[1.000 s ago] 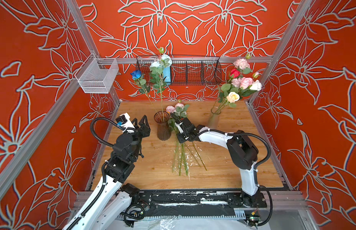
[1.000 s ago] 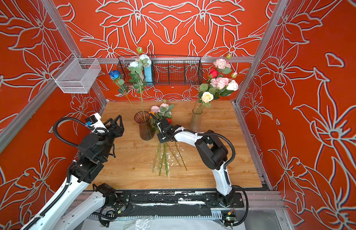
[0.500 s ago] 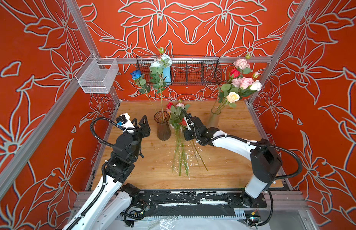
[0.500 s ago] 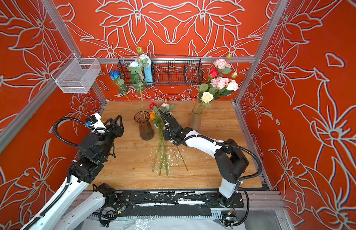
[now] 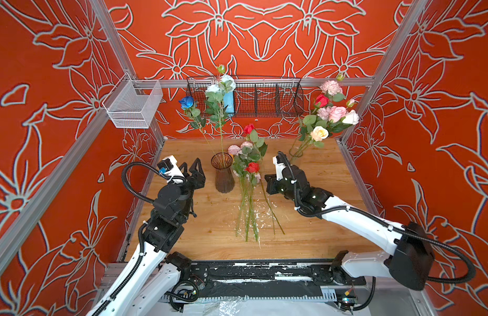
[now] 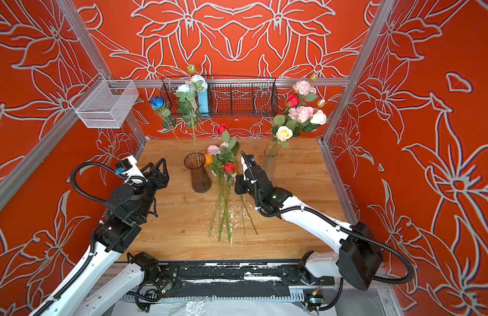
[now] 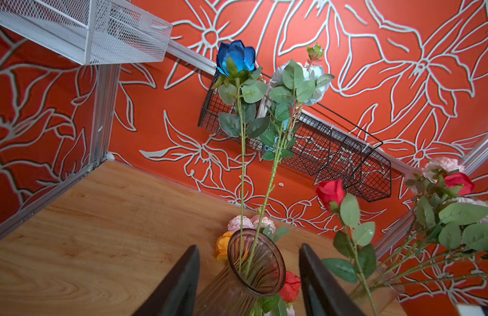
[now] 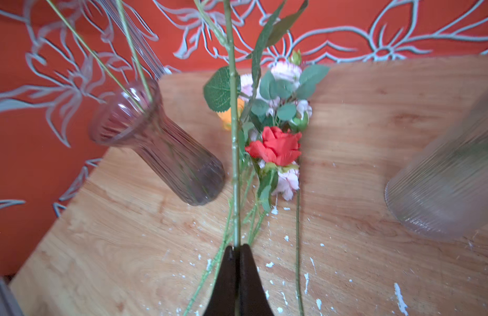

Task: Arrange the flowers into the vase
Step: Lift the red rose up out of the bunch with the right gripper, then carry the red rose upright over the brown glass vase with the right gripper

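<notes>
Right gripper [image 8: 238, 247]: jaws pinched tight on the thin green stem of a red rose [image 5: 248, 128]. The rose stands nearly upright, its bud above and just right of the brown ribbed glass vase [image 5: 224, 175] in both top views, with leaves set along the stem. How much stem extends below the jaws cannot be told.

Left gripper [image 5: 190, 163]: jaws about half apart and holding nothing, poised just left of the same vase and clear of it. In the left wrist view the vase mouth appears between the two dark fingers [image 7: 180, 281].

Flowers: long thin green stems with serrated leaves.
- Two stand in the brown vase: a blue rose [image 5: 187, 101], leaning left, and a white-bloomed spray [image 5: 221, 84] topped by a green bud.
- A loose bunch [image 5: 248, 164] lies flat on the wooden table [image 5: 319, 219] just right of the vase. It has pale pink blooms, an open red bloom [image 8: 275, 147] and an orange-yellow bloom [image 7: 223, 243] nearest the vase. Its stems trail toward the near edge among white flecks [image 8: 305, 279].
- Farther right of the brown vase, beyond the right gripper, a clear ribbed vase [image 5: 295, 153] carries a bouquet [image 5: 330, 115] of pink, red, white and cream blooms.
</notes>
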Controlling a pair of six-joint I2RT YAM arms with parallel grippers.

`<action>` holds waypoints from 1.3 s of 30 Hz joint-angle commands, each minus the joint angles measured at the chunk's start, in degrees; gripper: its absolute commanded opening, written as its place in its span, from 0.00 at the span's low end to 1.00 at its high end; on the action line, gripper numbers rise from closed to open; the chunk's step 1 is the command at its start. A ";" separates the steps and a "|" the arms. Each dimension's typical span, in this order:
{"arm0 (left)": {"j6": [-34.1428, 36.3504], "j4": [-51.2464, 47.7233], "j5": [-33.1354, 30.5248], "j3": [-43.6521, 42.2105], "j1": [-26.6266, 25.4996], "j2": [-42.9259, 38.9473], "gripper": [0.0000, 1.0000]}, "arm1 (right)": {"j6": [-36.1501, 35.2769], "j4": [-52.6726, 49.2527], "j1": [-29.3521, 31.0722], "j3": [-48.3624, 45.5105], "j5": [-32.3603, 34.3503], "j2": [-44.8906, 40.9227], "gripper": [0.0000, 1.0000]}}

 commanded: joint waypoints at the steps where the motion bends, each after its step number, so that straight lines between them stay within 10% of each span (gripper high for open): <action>1: -0.86 0.91 0.14 1.22 0.49 -0.66 0.59 | 1.75 9.35 0.59 -3.76 -0.15 -3.56 0.00; 21: 0.08 3.28 4.49 0.36 0.45 -0.67 0.74 | -13.73 36.44 2.91 1.85 -1.42 -1.11 0.00; 26: 0.16 3.37 2.28 0.02 0.45 -1.06 0.93 | -16.73 44.58 2.93 8.03 -3.27 4.80 0.00; 39: 0.17 3.11 -0.25 -0.25 0.98 -1.63 0.93 | -19.17 58.76 2.20 36.14 -7.08 32.47 0.00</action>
